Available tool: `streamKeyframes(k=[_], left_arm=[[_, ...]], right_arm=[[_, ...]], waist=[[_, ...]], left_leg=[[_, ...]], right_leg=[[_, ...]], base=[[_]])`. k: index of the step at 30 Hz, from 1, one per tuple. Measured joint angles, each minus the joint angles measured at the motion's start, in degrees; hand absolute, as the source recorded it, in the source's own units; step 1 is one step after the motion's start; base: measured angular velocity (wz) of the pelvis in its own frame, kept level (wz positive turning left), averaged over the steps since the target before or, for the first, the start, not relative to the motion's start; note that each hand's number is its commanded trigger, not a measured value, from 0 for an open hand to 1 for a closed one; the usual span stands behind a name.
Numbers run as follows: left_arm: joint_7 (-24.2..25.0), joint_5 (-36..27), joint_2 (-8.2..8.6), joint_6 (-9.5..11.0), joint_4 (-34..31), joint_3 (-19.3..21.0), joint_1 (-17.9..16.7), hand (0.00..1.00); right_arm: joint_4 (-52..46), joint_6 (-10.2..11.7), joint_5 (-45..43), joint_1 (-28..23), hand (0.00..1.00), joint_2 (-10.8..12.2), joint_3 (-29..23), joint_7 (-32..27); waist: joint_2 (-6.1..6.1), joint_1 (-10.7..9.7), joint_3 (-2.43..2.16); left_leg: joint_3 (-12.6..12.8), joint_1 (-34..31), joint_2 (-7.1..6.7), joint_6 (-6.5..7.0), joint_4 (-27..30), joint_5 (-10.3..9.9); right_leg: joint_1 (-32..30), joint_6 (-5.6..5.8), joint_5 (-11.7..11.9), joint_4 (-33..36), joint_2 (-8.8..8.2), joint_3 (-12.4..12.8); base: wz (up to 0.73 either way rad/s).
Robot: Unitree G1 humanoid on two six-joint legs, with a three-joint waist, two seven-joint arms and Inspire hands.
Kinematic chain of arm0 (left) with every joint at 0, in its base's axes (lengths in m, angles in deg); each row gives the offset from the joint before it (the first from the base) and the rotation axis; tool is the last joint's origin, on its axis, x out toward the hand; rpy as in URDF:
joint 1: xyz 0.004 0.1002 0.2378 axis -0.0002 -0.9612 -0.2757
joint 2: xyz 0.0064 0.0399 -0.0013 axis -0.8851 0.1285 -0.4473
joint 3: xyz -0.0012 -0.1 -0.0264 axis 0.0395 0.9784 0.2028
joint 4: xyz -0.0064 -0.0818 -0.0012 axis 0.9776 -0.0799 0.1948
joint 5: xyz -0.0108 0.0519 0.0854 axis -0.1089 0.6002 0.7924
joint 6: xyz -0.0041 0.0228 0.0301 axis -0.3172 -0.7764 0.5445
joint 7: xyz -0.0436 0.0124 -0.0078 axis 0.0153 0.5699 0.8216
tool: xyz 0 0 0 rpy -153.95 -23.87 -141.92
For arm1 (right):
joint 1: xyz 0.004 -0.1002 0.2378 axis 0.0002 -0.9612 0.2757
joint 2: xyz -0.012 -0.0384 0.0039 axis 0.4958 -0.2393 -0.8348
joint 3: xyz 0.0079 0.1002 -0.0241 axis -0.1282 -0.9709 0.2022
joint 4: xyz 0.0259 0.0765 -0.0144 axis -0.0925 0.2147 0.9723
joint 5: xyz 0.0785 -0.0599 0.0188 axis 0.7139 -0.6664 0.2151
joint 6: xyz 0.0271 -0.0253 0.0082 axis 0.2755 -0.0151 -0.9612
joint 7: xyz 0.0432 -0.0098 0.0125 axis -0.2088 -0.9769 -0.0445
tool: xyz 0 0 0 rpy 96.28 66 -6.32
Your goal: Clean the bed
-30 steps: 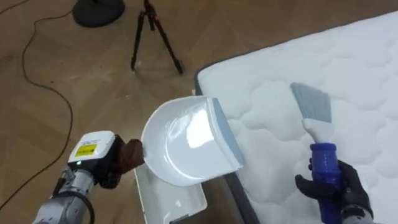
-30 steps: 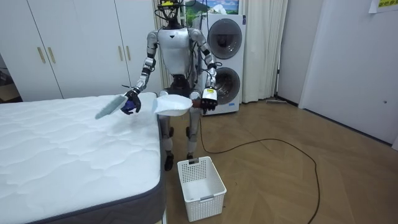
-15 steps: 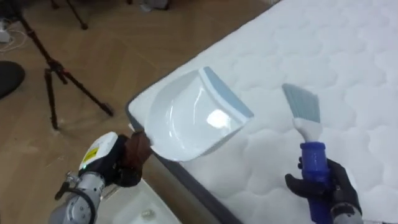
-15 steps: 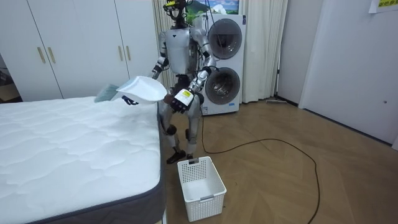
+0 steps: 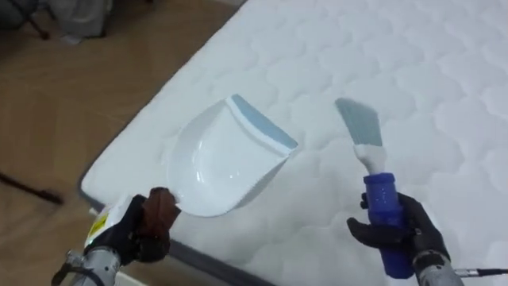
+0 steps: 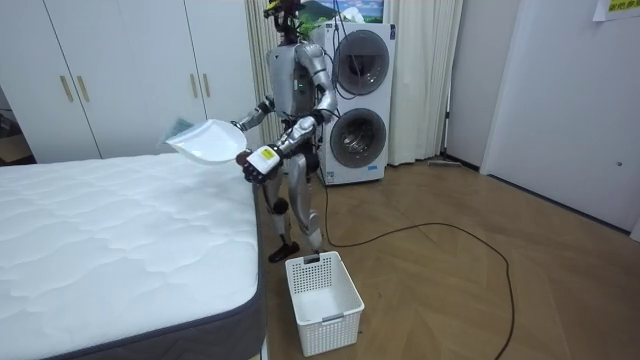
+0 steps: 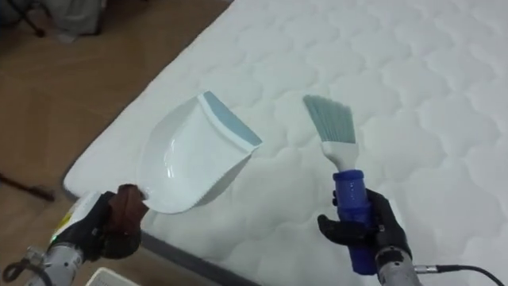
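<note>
A white quilted mattress (image 5: 413, 71) fills the upper right of the eye views. My left hand (image 5: 143, 232) is shut on the brown handle of a white dustpan (image 5: 218, 159), which hangs over the mattress corner with its blue-grey lip turned up and away from me. My right hand (image 5: 397, 234) is shut on the blue handle of a brush (image 5: 369, 167), its grey-blue bristles pointing away over the bed. In the room view I stand at the bed's corner (image 6: 250, 185) with the dustpan (image 6: 205, 140) raised over it.
A white plastic basket (image 6: 322, 300) stands on the wooden floor by the bed's near corner. Behind me are a stacked washer and dryer (image 6: 360, 100) and white wardrobes (image 6: 120, 70). The mattress edge (image 5: 127, 143) runs diagonally, with floor to its left.
I have turned toward the bed. The dustpan, earlier beside the mattress edge and over the basket, now hangs over the mattress; both hands keep their hold.
</note>
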Motion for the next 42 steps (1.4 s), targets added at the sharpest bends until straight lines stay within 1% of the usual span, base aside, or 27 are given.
streamKeyframes(k=[1, 2, 3, 5, 6, 7, 8, 9, 11, 13, 14, 16, 17, 18, 19, 20, 21, 22, 24, 25, 26, 27, 28, 30, 33, 39, 42], left_arm=[[-0.07, -0.04, 0.16, 0.26, -0.41, 0.38, -0.06, 1.00], [-0.26, -0.07, 0.19, 0.53, -0.51, 0.56, -0.14, 1.00], [-0.51, -0.29, 0.18, 0.99, -0.58, 0.85, -0.21, 1.00], [-0.82, -1.30, 0.25, 1.14, -0.58, 0.78, -0.20, 1.00], [-0.81, -1.32, 0.35, 1.48, -0.58, 0.69, -0.34, 1.00], [-0.81, -1.32, 0.36, 1.69, -0.58, 0.69, -0.65, 1.00], [-0.81, -1.33, 0.37, 1.69, -0.58, 0.66, -0.70, 1.00], [-0.79, -1.32, 0.40, 1.69, -0.58, 0.66, -0.74, 1.00], [-0.79, -1.27, 0.38, 1.73, -0.64, 0.67, -0.73, 1.00], [-0.79, -1.27, 0.35, 1.76, -0.64, 0.86, -0.69, 1.00], [-0.82, -1.32, 0.34, 1.75, -0.64, 0.90, -0.72, 1.00], [-1.06, -1.30, 0.38, 2.12, -0.36, 0.88, -0.74, 1.00], [-1.17, -1.33, 0.37, 2.30, -0.31, 0.89, -0.74, 1.00], [-1.58, -1.42, 0.39, 2.66, -0.30, 0.89, -0.74, 1.00], [-1.79, -2.13, 0.42, 2.82, -0.30, 0.90, -0.72, 0.62], [-1.90, -2.22, 0.50, 2.82, -0.29, 0.90, -0.71, 0.00], [-2.13, -2.22, 0.69, 2.82, -0.26, 0.90, -0.68, 0.00], [-2.13, -2.20, 1.01, 2.87, 0.02, 0.89, -0.40, 0.00], [-2.13, -2.18, 1.16, 2.87, 0.03, 0.89, -0.17, 0.00], [-2.13, -2.16, 1.16, 2.86, 0.04, 0.88, -0.01, 0.00], [-2.13, -2.17, 1.21, 2.76, 0.07, 0.88, 0.02, 0.00], [-2.13, -2.16, 1.49, 2.53, 0.14, 0.64, -0.14, 0.00], [-2.13, -2.15, 2.07, 2.30, 0.17, 0.48, -0.25, 0.00], [-2.15, -2.15, 2.85, 2.27, 0.17, 0.36, -0.25, 0.00], [-2.84, -2.17, 3.21, 2.28, 0.70, 0.42, -0.25, 0.00], [-3.59, -2.19, 3.80, 2.26, 2.35, 0.43, -0.62, 0.00], [-4.00, -2.64, 3.81, 2.26, 2.48, 0.45, -0.89, 0.00]], right_arm=[[0.00, -0.01, -0.79, -0.03, 0.00, 0.00, 0.02, 0.23], [-0.01, -0.01, -1.28, -0.04, 0.00, 0.00, 0.04, 0.34], [-0.20, -0.01, -2.11, -0.03, 0.00, -0.01, 0.04, 0.77], [-0.55, -0.01, -2.59, 0.01, 0.00, -0.02, 0.04, 1.43], [-0.58, -0.02, -3.45, 0.02, 0.00, -0.03, -0.05, 1.43], [-0.80, -0.02, -4.36, 0.01, 0.00, -0.02, -0.26, 1.41], [-0.95, -0.03, -4.69, 0.01, 0.00, -0.02, -0.50, 1.40], [-1.36, -0.05, -5.74, 0.00, 0.00, 0.00, -1.28, 1.37], [-1.59, -0.05, -7.35, -0.03, 0.00, 0.09, -2.63, 1.09], [-1.82, -0.05, -8.28, -0.03, 0.00, 0.09, -2.88, 0.38], [-2.53, -0.17, -8.59, -0.04, 0.00, 0.24, -2.77, 0.30], [-3.22, -0.20, -8.52, 0.08, 0.00, 0.82, -1.96, 0.29], [-3.22, -0.23, -8.48, 0.14, 0.00, 0.94, -1.83, 0.31], [-3.22, -0.35, -8.25, 0.36, 0.00, 1.11, -1.62, 0.29], [-3.19, -0.54, -7.99, 0.70, 0.00, 1.39, -1.51, 0.30], [-3.16, -0.67, -8.05, 0.94, 0.00, 1.58, -1.48, 0.30], [-3.02, -0.74, -8.57, 1.39, 0.00, 1.98, -1.47, 0.30], [-2.96, -0.75, -8.99, 1.39, 0.00, 2.16, -1.47, 0.29], [-2.84, -0.86, -9.09, 1.39, 0.00, 2.64, -1.47, 0.29], [-2.85, -0.86, -9.11, 1.45, 0.00, 3.23, -1.47, 0.23], [-2.81, -0.92, -9.10, 1.44, 0.00, 3.54, -1.38, 0.21], [-2.81, -0.96, -8.76, 1.44, 0.00, 3.64, -0.91, 0.20], [-2.81, -0.97, -8.64, 1.44, 0.00, 3.80, -0.84, 0.13], [-2.82, -0.97, -7.99, 1.46, 0.00, 3.83, -0.84, 0.05], [-2.90, -0.96, -7.89, 1.52, 0.00, 3.85, -0.85, -0.01], [-2.97, -0.96, -6.15, 1.49, 0.00, 3.88, -1.00, -0.74], [-2.96, -0.96, -6.21, 1.41, 0.00, 3.90, -1.34, -1.82]], waist=[[0.07, 0.01, -0.01], [0.15, 0.18, -0.01], [0.34, 0.31, -0.11], [0.41, -0.99, -0.12], [0.47, -1.39, -0.09], [0.58, -2.34, -0.03], [0.66, -2.60, 0.02], [0.96, -2.78, 0.10], [1.61, -3.72, 0.08], [1.91, -3.62, 0.03], [2.03, -3.40, 0.11], [2.14, -3.34, 0.15], [2.17, -2.81, 0.16], [2.07, -1.82, 0.25], [1.95, -0.98, 0.32], [1.90, -0.82, 0.36], [1.81, -0.83, 0.42], [1.76, -0.95, 0.46], [1.67, -1.17, 0.54], [1.73, -1.28, 0.56], [1.56, -1.23, 0.66], [1.44, -1.15, 0.72], [1.49, -1.28, 0.73], [1.50, -1.61, 0.73], [1.31, -1.89, 0.72], [0.92, -2.17, 0.60], [0.94, -2.43, 0.55]], left_leg=[[0.03, 1.04, 0.02, -0.10, -0.86, -0.06], [0.11, 1.68, 0.04, -0.12, -1.62, -0.07], [0.86, 2.63, 0.18, -0.18, -3.02, -0.10], [1.67, 3.34, 0.37, -0.27, -4.41, -0.16], [2.69, 3.59, 0.59, -0.40, -4.66, -0.23], [3.12, 3.80, 0.73, -0.43, -4.81, -0.25], [3.45, 3.84, 0.76, -0.46, -4.92, -0.26], [4.10, 3.87, 0.82, -0.55, -5.22, -0.33], [4.26, 3.58, 0.99, -0.54, -5.62, -0.33], [5.92, 3.51, 0.61, -0.55, -5.58, -0.33], [7.48, 3.30, 0.62, -0.55, -4.85, -0.32], [8.85, 3.08, 0.59, -0.54, -2.99, -0.32], [9.15, 3.33, 0.60, -0.54, -3.00, -0.32], [10.64, 3.81, 0.88, -0.54, -3.17, -0.32], [12.30, 4.16, 0.84, -0.55, -3.56, -0.33], [12.65, 4.20, 0.81, -0.55, -3.69, -0.33], [12.92, 4.11, 0.75, -0.54, -3.83, -0.34], [12.92, 4.14, 0.71, -0.54, -4.31, -0.34], [12.84, 4.22, 0.88, -0.54, -5.78, -0.37], [12.93, 4.23, 1.30, -0.80, -7.06, -0.69], [13.02, 4.07, 1.44, -0.81, -7.37, -0.65], [13.45, 4.02, 1.63, -0.84, -7.30, -0.66], [13.27, 4.06, 1.69, -0.87, -7.31, -0.69], [12.84, 4.02, 1.68, -1.03, -7.19, -0.61], [12.20, 3.29, 1.78, -1.21, -6.95, -0.50], [12.99, 2.97, 2.20, -1.29, -6.45, -0.45], [13.04, 3.06, 2.65, -1.31, -6.42, -0.44]], right_leg=[[-0.06, -0.06, 0.32, 0.07, 0.97, 1.81], [-0.13, -0.11, 0.55, 0.06, 1.56, 2.82], [-0.29, -0.30, 0.94, 0.06, 2.16, 3.45], [-0.37, -0.47, 1.38, 0.01, 2.55, 3.24], [-0.44, -0.64, 1.67, -0.08, 2.92, 3.41], [-0.45, -0.72, 1.96, -0.09, 3.28, 3.86], [-0.55, -0.71, 2.02, -0.10, 3.51, 4.27], [-0.89, -0.73, 2.25, -0.24, 3.97, 5.10], [-1.05, -0.70, 2.86, -1.13, 4.28, 5.44], [-1.83, -0.67, 3.00, -0.82, 4.95, 6.98], [-2.15, -0.71, 3.24, -0.82, 5.30, 7.87], [-2.00, -0.77, 3.53, -0.83, 5.56, 8.85], [-2.02, -0.84, 3.57, -0.67, 5.64, 8.79], [-2.45, -1.12, 3.74, -0.32, 5.62, 7.87], [-3.24, -1.70, 4.11, 0.03, 4.83, 4.89], [-3.47, -2.12, 4.37, 0.04, 4.39, 3.21], [-3.79, -2.59, 4.71, -0.19, 3.69, 0.63], [-3.81, -2.75, 4.85, -0.67, 3.43, -0.46], [-3.79, -2.78, 5.48, -1.80, 3.98, -0.21], [-3.81, -2.99, 6.26, -2.56, 4.57, -0.68], [-3.75, -3.12, 6.82, -3.00, 4.79, -0.86], [-3.79, -3.38, 6.98, -3.06, 4.51, -2.36], [-3.84, -3.61, 6.97, -2.96, 3.80, -3.80], [-3.93, -3.70, 7.01, -3.11, 3.87, -3.85], [-4.04, -3.91, 7.13, -4.10, 4.02, -3.86], [-3.61, -3.98, 7.49, -5.53, 4.36, -3.64], [-2.59, -4.03, 8.49, -7.84, 4.79, -3.78]], base=[[-0.92], [-0.96], [-0.81], [-0.60], [-0.41], [-0.41], [-0.39], [-0.34], [-0.23], [-0.40], [-0.61], [-0.61], [-0.69], [-0.80], [-0.80], [-0.65], [-0.37], [-0.27], [-0.07], [0.00], [-0.06], [-0.04], [0.00], [0.08], [0.04], [-0.04], [-0.02]])
